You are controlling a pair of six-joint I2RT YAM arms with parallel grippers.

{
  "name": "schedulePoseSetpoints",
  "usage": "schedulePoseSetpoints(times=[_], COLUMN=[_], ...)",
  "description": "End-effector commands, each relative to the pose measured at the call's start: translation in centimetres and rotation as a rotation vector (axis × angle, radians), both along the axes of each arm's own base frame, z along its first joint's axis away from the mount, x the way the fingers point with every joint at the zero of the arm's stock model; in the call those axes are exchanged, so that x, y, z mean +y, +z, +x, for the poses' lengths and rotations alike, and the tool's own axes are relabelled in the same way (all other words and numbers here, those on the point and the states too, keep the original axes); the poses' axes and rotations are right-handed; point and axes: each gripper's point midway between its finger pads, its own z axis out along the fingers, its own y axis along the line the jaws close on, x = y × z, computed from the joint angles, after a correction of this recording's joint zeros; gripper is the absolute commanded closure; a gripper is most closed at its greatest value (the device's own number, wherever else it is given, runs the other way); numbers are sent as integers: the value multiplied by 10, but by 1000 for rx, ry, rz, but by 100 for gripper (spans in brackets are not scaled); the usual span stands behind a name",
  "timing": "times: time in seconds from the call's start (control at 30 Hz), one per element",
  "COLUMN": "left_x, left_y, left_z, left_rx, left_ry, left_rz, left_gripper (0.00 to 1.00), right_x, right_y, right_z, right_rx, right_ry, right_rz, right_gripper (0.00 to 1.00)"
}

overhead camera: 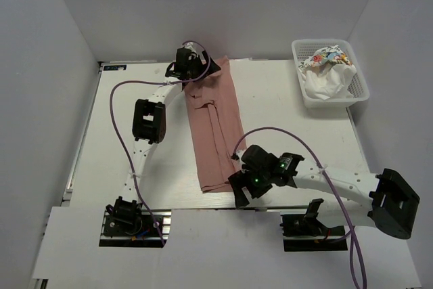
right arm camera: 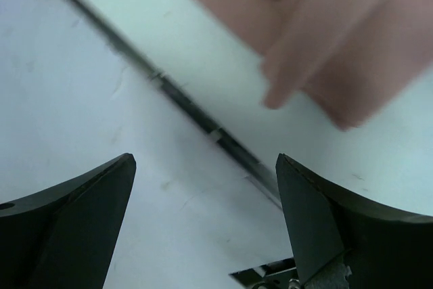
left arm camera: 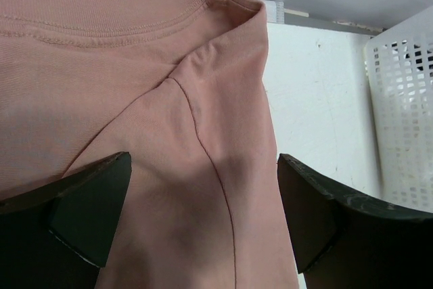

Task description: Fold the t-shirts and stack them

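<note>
Pale grey walls close in a white table [overhead camera: 291,120] on three sides. A dusty pink t-shirt [overhead camera: 216,126] lies flat on it, folded into a long narrow strip that runs from the far edge almost to the near edge.

The left gripper [overhead camera: 191,60] is over the collar end of the pink t-shirt. In its wrist view the left gripper [left arm camera: 203,208] has its jaws spread wide. The ribbed collar and a shoulder seam of the pink t-shirt [left arm camera: 135,65] fill the space ahead of the fingers. Nothing is clamped. Whether the fingertips touch the cloth cannot be told.

The right gripper [overhead camera: 240,191] sits just beside the hem end of the pink t-shirt, on its right side. Its wrist view shows the right gripper [right arm camera: 206,194] with jaws equally wide and holding nothing. It is over bare table [right arm camera: 81,99] crossed by a dark seam [right arm camera: 196,109]. The hem corner of the pink t-shirt [right arm camera: 338,32] is blurred just beyond the seam.

Well apart from the pink t-shirt, off to the right of its collar end, stands a white lattice basket [overhead camera: 302,93]. It holds a crumpled white t-shirt [overhead camera: 325,80] and one with a multicoloured print [overhead camera: 329,54] behind it. The basket [left arm camera: 406,113] also shows at the right edge of the left wrist view, with a stretch of bare table [left arm camera: 318,113] between it and the pink cloth.
</note>
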Motion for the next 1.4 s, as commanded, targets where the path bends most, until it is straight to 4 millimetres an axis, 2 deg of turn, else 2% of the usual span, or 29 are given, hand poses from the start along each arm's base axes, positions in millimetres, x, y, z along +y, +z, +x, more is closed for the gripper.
schedulePoseSetpoints(times=[0.0,0.1,0.13,0.23,0.27,0.33,0.37,0.4,0.47,0.5,0.53,0.57,0.6,0.63,0.67,0.7,0.73,0.77,0.8,0.83,0.87,0.93,0.97,1.07,1.13,1.17,1.27,1.3,1.37], left_x=[18,17,17,18,16,19,24,22,31,30,37,40,42,46,50,58,58,65,71,70,76,80,80,89,96,98,104,103,106], left_y=[16,58,92,130,162,175,188,190,185,157,173,166,127,121,140,108,104,79,90,84,64,56,38,18,5,6,14,25,25], left_z=[-6,-9,-13,-27,-39,-54,-68,-77,-96,-113,-130,-144,-168,-182,-199,-222,-236,-260,-271,-285,-304,-329,-352,-391,-413,-416,-428,-427,-430], left_rx=[1,-62,-108,-146,-187,-184,-191,-179,-117,-43,-53,-30,41,45,12,84,89,150,130,159,215,255,310,402,457,460,438,404,396], left_ry=[0,-31,-41,-72,-86,-106,-118,-124,-113,-129,-120,-118,-127,-127,-116,-99,-98,-97,-81,-82,-79,-76,-97,-106,-93,-72,-49,-43,-34], left_rz=[72,74,67,79,86,103,130,143,166,183,185,183,188,189,167,169,169,177,171,165,172,163,163,184,205,195,177,157,162], left_gripper=[0,0,0,0,0,0,0,0,0,0,0,0,0,0,0,0,0,0,0,0,0,0,0,0,0,0,0,0,0], right_x=[-6,-7,-8,-9,-5,-1,10,14,24,28,29,31,37,42,43,46,47,50,52,56,62,72,76,89,93,91,89,89,83], right_y=[14,22,23,29,33,35,40,40,42,37,34,35,25,23,19,10,9,9,4,7,13,21,23,31,30,20,12,12,14], right_z=[46,70,76,93,98,101,99,99,98,95,96,96,90,84,82,84,87,93,96,99,105,111,113,113,111,113,112,109,111], right_rx=[-166,-243,-250,-286,-303,-313,-305,-305,-328,-301,-299,-305,-266,-231,-219,-211,-210,-223,-226,-238,-258,-290,-300,-329,-335,-331,-348,-339,-356], right_ry=[-251,-359,-384,-447,-452,-419,-367,-340,-261,-233,-216,-194,-162,-127,-117,-119,-138,-145,-141,-141,-146,-131,-121,-57,-37,-38,-34,-34,-72], right_rz=[-46,-43,-46,-41,-19,0,56,68,104,96,90,85,78,96,93,75,68,60,50,61,81,105,122,155,133,92,24,18,1], right_gripper=[10,10,10,10,10,10,10,10,10,12,13,15,17,18,18,18,18,18,18,18,18,14,11,10,10,10,10,10,10])
